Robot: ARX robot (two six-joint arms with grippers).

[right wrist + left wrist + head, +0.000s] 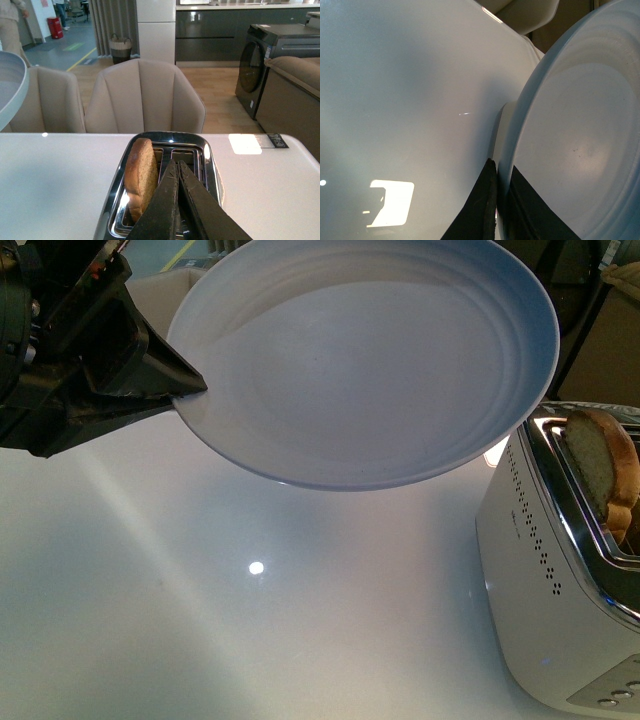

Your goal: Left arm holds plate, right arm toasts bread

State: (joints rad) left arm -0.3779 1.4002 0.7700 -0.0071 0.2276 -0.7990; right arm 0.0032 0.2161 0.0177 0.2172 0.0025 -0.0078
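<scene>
One plate point(380, 370) hung tilted over the bench point(200, 620), rim clenched in the left jaws. Left wrist view: the rim sat pinched between them. Right jaws (closed, empty) hovered over the toaster point(212, 170), bread point(137, 175) upright in the slot beside them.

Cool, even overhead light. The glossy table point(120, 620) mirrors a small glare spot below the left end effector point(196, 390); the plate point(400, 340) casts a soft shadow there.
</scene>
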